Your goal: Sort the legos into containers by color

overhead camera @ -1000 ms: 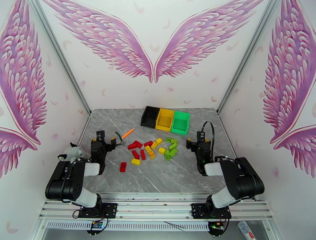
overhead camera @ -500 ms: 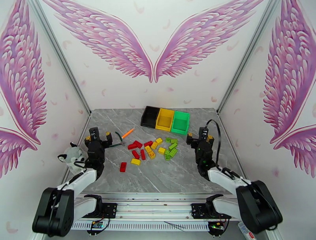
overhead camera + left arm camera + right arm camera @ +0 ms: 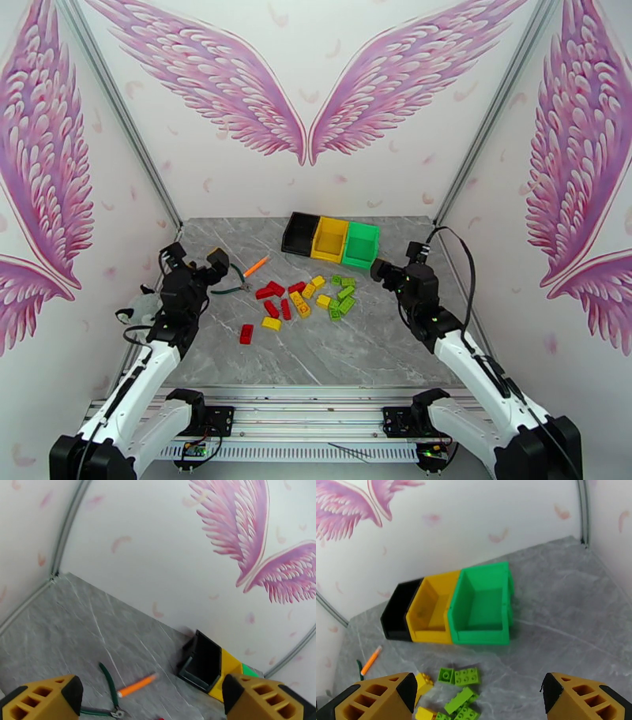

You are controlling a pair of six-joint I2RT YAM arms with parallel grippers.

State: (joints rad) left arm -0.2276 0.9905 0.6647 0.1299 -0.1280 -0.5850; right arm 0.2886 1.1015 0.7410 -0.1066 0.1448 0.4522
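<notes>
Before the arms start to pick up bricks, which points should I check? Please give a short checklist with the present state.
1. Left gripper open and holding nothing: ok.
2. Right gripper open and holding nothing: ok.
3. Green bin empty: ok.
4. Yellow bin empty: ok.
5. Black bin empty: cannot tell, its inside is too dark.
6. Green bricks lying loose on the table in front of the green bin, close to the right gripper: ok.
</notes>
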